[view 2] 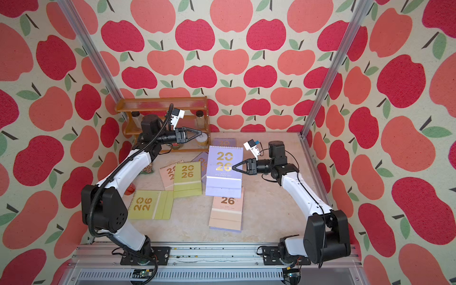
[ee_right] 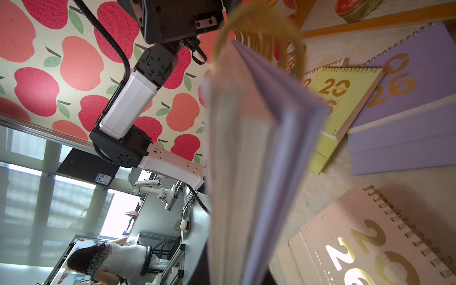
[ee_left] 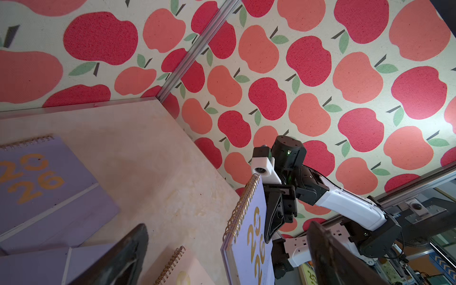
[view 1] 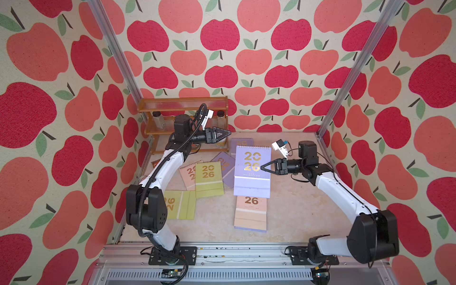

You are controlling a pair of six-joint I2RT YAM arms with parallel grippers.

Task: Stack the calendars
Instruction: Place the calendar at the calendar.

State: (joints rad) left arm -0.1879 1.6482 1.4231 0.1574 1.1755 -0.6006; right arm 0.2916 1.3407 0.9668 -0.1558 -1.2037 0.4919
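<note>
step: lilac calendar (view 1: 251, 182) aloft, clenched in my right pincer (view 1: 262, 168) | left pincer (view 1: 228, 134) released, empty | next: lower it squarely onto pink calendar (view 1: 250, 217)

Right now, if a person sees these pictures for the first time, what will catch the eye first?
The loud apple-print walls all around. Next, the lilac calendar held above the table's middle by the right gripper, over a pink calendar; the left gripper hangs open by the back rack.
</note>
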